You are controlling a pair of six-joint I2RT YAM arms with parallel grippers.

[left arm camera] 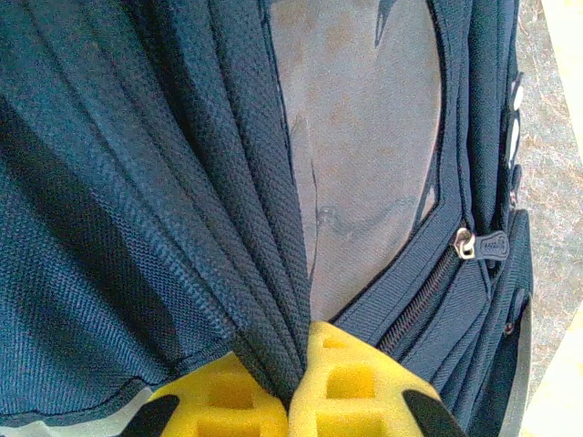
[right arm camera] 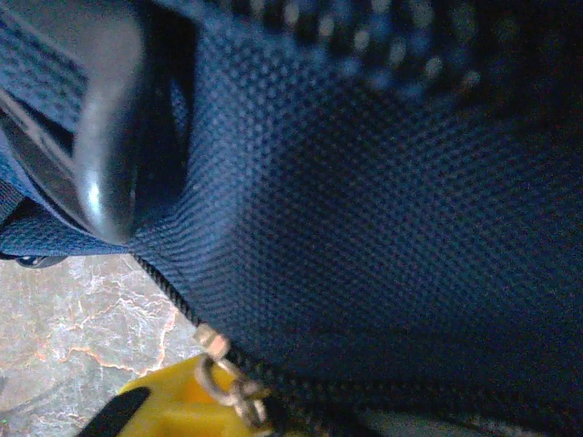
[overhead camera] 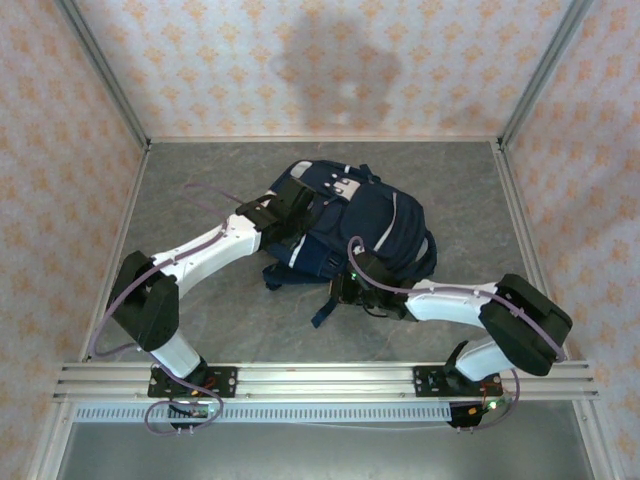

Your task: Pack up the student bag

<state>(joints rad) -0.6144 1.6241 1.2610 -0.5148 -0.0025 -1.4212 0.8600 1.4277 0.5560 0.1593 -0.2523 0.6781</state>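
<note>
The student bag (overhead camera: 370, 225), dark navy with pale stripes, lies in the middle of the table. My left gripper (overhead camera: 290, 215) is at its far left side. In the left wrist view this gripper (left arm camera: 296, 396) is shut on a fold of the bag's navy fabric (left arm camera: 264, 300), beside a grey panel (left arm camera: 364, 118) and a metal zip slider (left arm camera: 466, 244). My right gripper (overhead camera: 350, 288) is at the bag's near edge. In the right wrist view one yellow finger (right arm camera: 168, 405) shows under the navy cloth (right arm camera: 364, 228), with a metal zip pull (right arm camera: 223, 382) lying against it. Its other finger is hidden.
A dark strap (overhead camera: 325, 308) trails from the bag toward the near edge. A black plastic buckle (right arm camera: 109, 137) sits close above the right finger. Grey marbled table (overhead camera: 230, 320) surrounds the bag, and patterned walls (overhead camera: 60, 180) enclose three sides.
</note>
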